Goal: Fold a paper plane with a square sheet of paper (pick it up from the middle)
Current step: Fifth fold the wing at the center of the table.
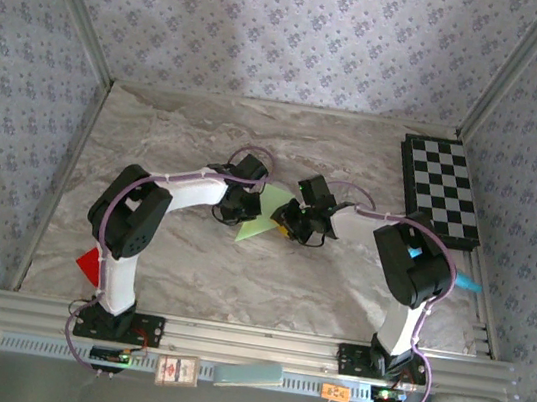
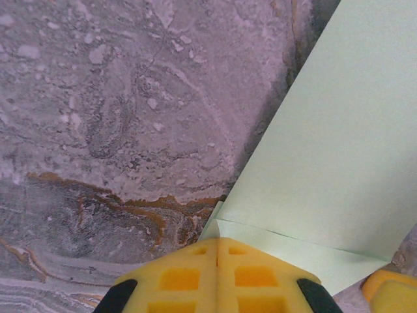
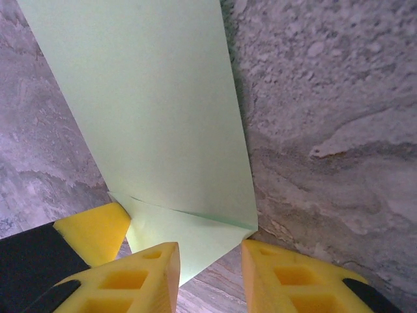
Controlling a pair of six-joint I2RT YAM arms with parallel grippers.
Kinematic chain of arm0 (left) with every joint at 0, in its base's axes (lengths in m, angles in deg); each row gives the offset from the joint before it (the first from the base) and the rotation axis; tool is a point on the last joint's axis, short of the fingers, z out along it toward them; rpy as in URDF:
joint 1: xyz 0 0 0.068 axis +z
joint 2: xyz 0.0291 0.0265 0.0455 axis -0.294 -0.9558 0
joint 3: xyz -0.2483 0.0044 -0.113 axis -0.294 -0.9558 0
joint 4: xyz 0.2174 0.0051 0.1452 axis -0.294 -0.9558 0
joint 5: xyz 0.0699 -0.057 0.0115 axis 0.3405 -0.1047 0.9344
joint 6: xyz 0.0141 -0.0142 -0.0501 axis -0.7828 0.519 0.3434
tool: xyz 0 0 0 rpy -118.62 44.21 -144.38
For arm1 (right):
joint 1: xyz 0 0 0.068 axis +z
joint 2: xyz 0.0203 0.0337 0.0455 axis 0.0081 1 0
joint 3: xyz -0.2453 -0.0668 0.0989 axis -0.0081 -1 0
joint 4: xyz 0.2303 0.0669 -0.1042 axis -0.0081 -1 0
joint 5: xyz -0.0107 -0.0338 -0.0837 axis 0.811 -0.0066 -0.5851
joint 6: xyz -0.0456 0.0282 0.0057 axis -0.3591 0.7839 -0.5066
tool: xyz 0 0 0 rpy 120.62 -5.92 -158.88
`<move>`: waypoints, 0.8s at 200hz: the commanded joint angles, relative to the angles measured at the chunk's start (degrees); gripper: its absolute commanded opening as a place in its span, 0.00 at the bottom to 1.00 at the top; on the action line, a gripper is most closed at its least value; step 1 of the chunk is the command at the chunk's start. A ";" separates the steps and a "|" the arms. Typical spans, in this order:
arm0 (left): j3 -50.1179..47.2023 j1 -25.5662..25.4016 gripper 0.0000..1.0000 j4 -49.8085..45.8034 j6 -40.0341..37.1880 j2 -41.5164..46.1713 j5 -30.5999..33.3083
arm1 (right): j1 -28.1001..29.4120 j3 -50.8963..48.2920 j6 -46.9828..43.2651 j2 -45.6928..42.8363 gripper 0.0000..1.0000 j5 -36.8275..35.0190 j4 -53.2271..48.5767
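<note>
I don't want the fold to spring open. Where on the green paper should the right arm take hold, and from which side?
Probably the folded corner of the paper plane: it is doubled, so stiffer, and its tip points into the gap between the open right jaws. Come in low from that tip end, along the table.

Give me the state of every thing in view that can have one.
paper plane: partly folded, one corner turned over, lying on the table.
left gripper: shut, tips at the paper's folded corner.
right gripper: open, the folded tip of the paper between its fingers.
checkerboard: lying flat, far right.
</note>
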State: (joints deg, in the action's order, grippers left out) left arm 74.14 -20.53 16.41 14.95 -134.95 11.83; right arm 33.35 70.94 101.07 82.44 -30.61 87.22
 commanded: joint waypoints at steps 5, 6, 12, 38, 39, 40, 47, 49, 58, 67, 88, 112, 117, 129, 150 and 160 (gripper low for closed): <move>-1.88 -0.43 0.03 -5.88 1.06 -1.54 -0.71 | -0.61 -1.62 1.29 -1.94 0.34 -2.87 -3.71; -1.88 -0.43 0.03 -5.88 1.07 -1.56 -0.71 | -0.62 -1.70 1.31 -1.95 0.34 -2.92 -3.75; -1.97 -0.41 0.04 -5.88 1.07 -1.56 -0.74 | -0.65 -1.94 1.42 -2.18 0.34 -3.06 -3.38; -1.92 -0.36 0.04 -5.62 1.05 -1.71 -1.00 | -0.72 -1.61 1.09 -1.20 0.31 -0.19 0.20; -1.90 -0.39 0.04 -5.62 0.97 -1.69 -0.99 | -0.72 -1.61 1.12 -1.10 0.31 0.00 0.44; -1.89 -0.32 0.04 -5.58 0.94 -1.68 -1.03 | -0.72 -1.61 1.18 -1.05 0.31 0.18 0.74; -1.89 -0.43 0.04 -5.55 0.96 -1.72 -1.08 | -0.58 -1.38 1.36 -0.51 0.30 1.13 1.94; -1.88 -0.41 0.04 -5.60 0.91 -1.75 -1.07 | -0.55 -1.38 1.46 -0.48 0.29 1.32 2.23; -1.79 -0.35 0.04 -5.64 0.85 -1.71 -1.19 | -0.37 -1.05 1.38 -0.06 0.28 1.90 2.96; -1.77 -0.39 0.04 -5.66 0.83 -1.62 -1.26 | -0.19 -0.90 1.41 0.14 0.27 2.47 3.68; -1.79 -0.36 0.04 -5.70 0.73 -1.58 -1.24 | -0.11 -1.29 2.22 0.63 0.26 4.11 6.54; -1.71 -0.35 0.04 -5.69 0.75 -1.64 -1.31 | -0.14 -1.61 2.98 0.98 0.24 5.43 8.78; -1.70 -0.35 0.04 -5.70 0.79 -1.67 -1.24 | -0.18 -1.53 2.99 1.03 0.24 5.56 8.71; -1.64 -0.34 0.04 -5.77 0.72 -1.67 -1.22 | -0.23 -1.53 2.91 0.96 0.23 5.19 7.30; -1.53 -0.27 0.04 -5.96 0.90 -1.67 -1.11 | -0.43 -1.71 1.87 0.01 0.25 2.19 2.31; -1.57 -0.34 0.03 -6.00 0.90 -1.76 -0.99 | -0.78 -2.10 1.59 -0.45 0.27 1.00 0.59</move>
State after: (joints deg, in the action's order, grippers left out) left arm 74.14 -20.53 16.39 15.50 -134.95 11.83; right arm 33.00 69.92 102.95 82.37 -26.81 93.20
